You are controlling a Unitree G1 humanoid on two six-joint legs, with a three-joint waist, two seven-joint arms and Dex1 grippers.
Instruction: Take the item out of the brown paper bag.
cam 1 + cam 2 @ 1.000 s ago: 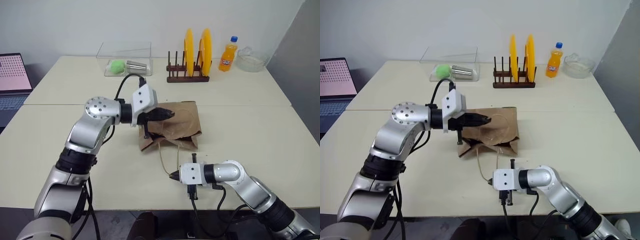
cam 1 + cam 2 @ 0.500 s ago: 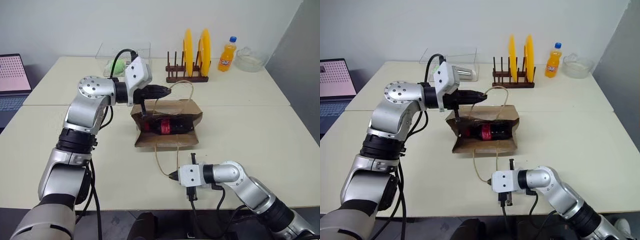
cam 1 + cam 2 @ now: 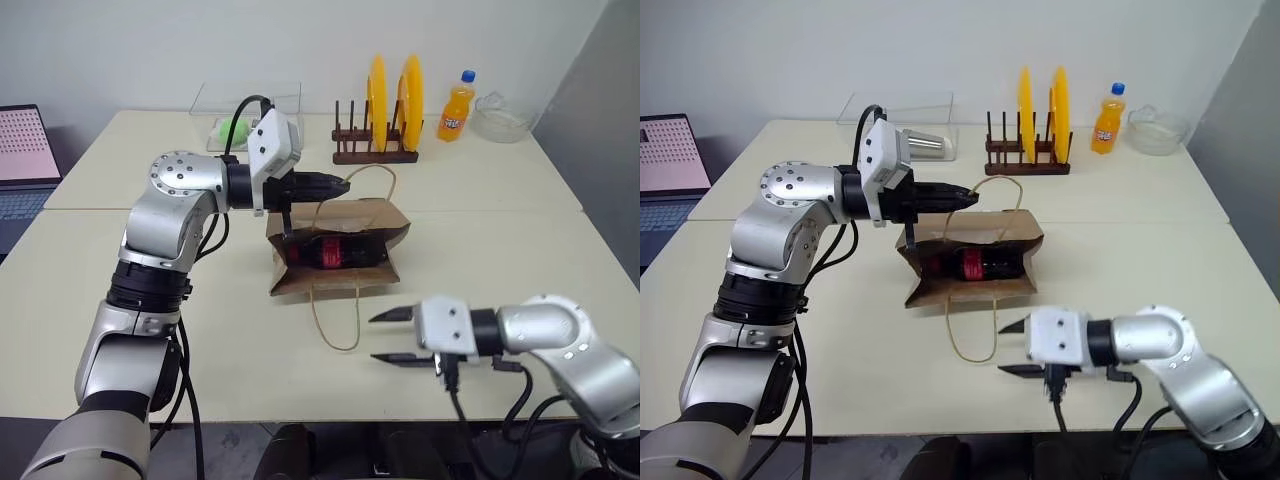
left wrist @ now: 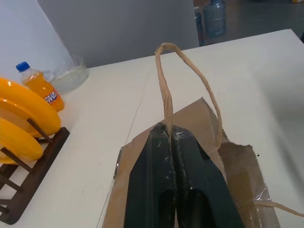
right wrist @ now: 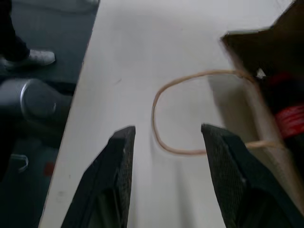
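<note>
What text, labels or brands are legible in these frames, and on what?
None reads clearly.
orange soda bottle: a dark logo on its label, too blurred to quote.
cola bottle inside the brown paper bag: red label, lettering too small to read.
laptop screen: pink dotted grid, no readable characters.

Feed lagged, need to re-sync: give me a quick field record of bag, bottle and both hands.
bag: brown paper bag on its side on the table, mouth toward the robot
bottle: cola bottle lying inside the bag
left hand: left hand shut on the upper handle, holding it up
right hand: right hand open, above the table beside the lower handle
</note>
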